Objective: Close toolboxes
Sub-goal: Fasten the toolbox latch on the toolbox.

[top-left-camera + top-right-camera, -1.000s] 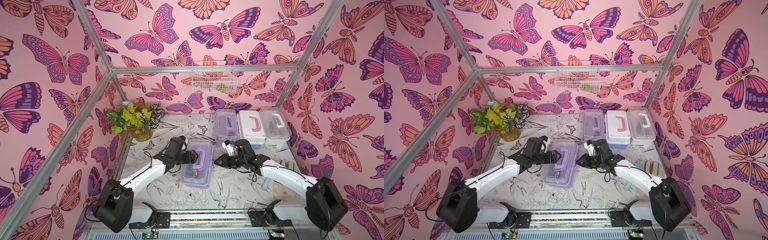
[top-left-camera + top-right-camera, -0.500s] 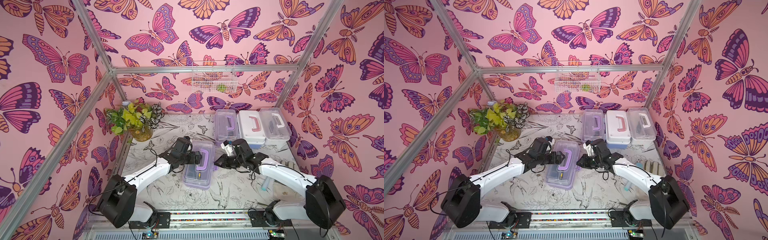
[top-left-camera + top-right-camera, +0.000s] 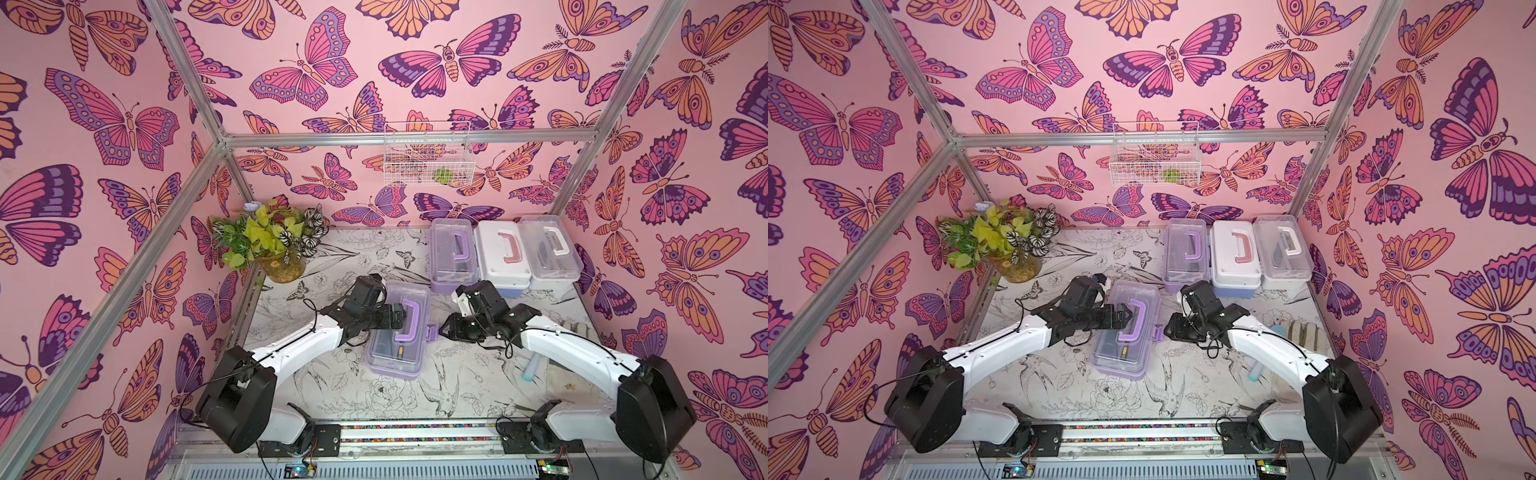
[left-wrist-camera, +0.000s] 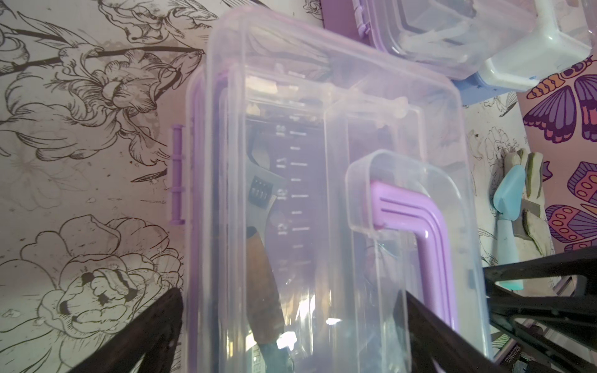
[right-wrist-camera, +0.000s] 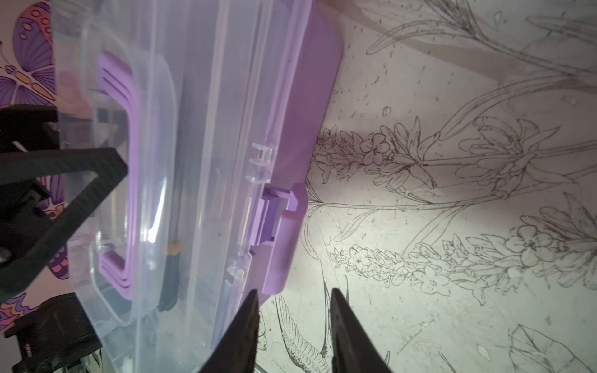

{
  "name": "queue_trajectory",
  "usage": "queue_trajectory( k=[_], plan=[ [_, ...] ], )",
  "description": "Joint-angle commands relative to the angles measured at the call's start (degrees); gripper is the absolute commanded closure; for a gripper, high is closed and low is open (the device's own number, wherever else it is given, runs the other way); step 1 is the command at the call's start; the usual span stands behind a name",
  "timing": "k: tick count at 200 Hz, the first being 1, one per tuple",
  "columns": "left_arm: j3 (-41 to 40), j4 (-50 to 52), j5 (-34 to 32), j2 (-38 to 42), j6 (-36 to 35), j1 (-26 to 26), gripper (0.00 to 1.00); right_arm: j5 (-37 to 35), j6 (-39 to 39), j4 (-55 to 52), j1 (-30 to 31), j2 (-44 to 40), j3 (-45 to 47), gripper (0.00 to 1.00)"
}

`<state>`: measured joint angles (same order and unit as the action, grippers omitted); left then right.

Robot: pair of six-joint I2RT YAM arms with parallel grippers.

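We find the lilac toolbox point(image 3: 395, 357) at the middle of the table point(image 3: 457, 386). Its clear lid lies down over the base, and a wrench point(image 4: 261, 193) shows through it. The purple latch point(image 5: 281, 210) juts out from the side wall; in our judgement it is not yet snapped home.

The left gripper point(image 3: 398, 320) sits over the lid, against the purple handle point(image 4: 420, 226), jaws spread wide and holding nothing. A second ago it was already over the lid with its jaws less spread, so it has barely moved and only opened further.

The right gripper point(image 3: 446, 330) is just beside the latch, empty. Its fingers are narrowly parted where before they were nearly together.

We read this as lid lowered, latching outstanding.

The three other toolboxes point(image 3: 503, 257) stand in a row at the back right, lids down; whether they are latched we cannot tell. The potted plant point(image 3: 274, 245) stands well apart.
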<state>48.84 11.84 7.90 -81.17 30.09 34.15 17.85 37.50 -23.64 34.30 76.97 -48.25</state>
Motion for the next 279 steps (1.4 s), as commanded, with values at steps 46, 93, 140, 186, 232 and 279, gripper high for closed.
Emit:
queue_trajectory(
  k=[46, 93, 140, 186, 232, 279],
  plan=[
    [-2.39, 10.09, -0.61, -2.35, 0.32, 0.29, 0.01, -1.93, 0.56, 0.01, 2.67, 7.75, -4.98, 0.62],
    [-2.35, 10.05, -0.72, -2.24, 0.06, 0.22, 0.01, -3.06, 0.91, -1.73, 3.06, 8.46, -6.48, 0.69],
    [-1.9, 10.05, -0.53, -2.29, -0.33, 0.25, 0.01, -4.48, 0.67, -4.19, 3.05, 6.92, -7.23, 0.8],
    [-1.91, 10.12, -0.52, -2.12, -0.4, 0.29, 0.01, -5.11, 0.12, -5.91, 3.05, 5.17, -8.08, 0.81],
    [-1.73, 10.09, -0.58, -2.16, -0.38, 0.23, 0.01, -3.76, -0.41, -6.85, 3.05, 3.02, -8.7, 0.8],
    [-1.86, 10.29, -0.78, -1.72, -0.38, 0.24, 0.01, -7.79, -1.37, -11.31, 2.91, 4.51, -9.98, 0.68]
  ],
)
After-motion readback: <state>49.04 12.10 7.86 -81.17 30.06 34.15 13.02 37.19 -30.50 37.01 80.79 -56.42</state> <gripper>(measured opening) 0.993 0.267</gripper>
